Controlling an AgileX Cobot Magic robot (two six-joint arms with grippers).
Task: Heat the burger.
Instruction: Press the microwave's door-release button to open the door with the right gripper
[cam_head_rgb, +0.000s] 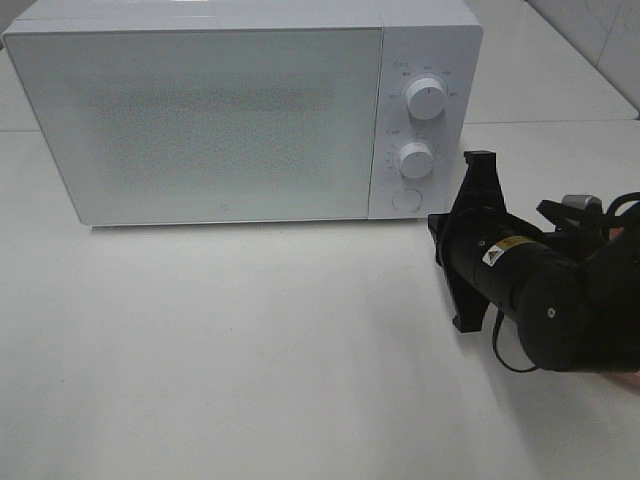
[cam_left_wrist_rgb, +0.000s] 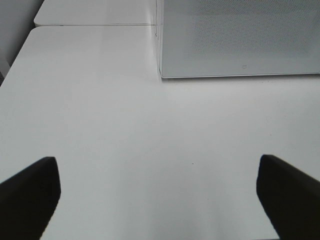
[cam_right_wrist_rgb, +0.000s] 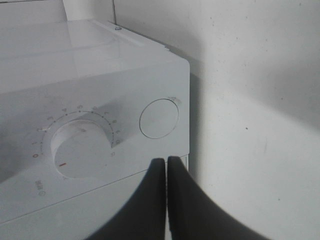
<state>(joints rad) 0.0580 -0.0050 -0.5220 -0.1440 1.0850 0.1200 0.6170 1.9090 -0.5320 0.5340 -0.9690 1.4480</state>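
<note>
The burger is out of view in every frame. A white microwave (cam_head_rgb: 200, 120) stands at the back of the table with its door closed, so I cannot see what is inside. My right gripper (cam_right_wrist_rgb: 166, 161) is shut and empty. Its tips sit just in front of the control panel's lower corner, below the round door button (cam_right_wrist_rgb: 159, 118) and beside the lower dial (cam_right_wrist_rgb: 80, 147). The right arm (cam_head_rgb: 520, 280) lies on the table's right side, pointing at that panel. My left gripper (cam_left_wrist_rgb: 157, 162) is open and empty over bare table, facing the microwave's (cam_left_wrist_rgb: 240, 40) front left corner.
The panel carries an upper dial (cam_head_rgb: 427, 101), a lower dial (cam_head_rgb: 415, 159) and the round button (cam_head_rgb: 405, 199). A white tabletop (cam_head_rgb: 250, 350) spreads in front of the microwave. A second white surface (cam_left_wrist_rgb: 90, 12) adjoins it behind, at the left.
</note>
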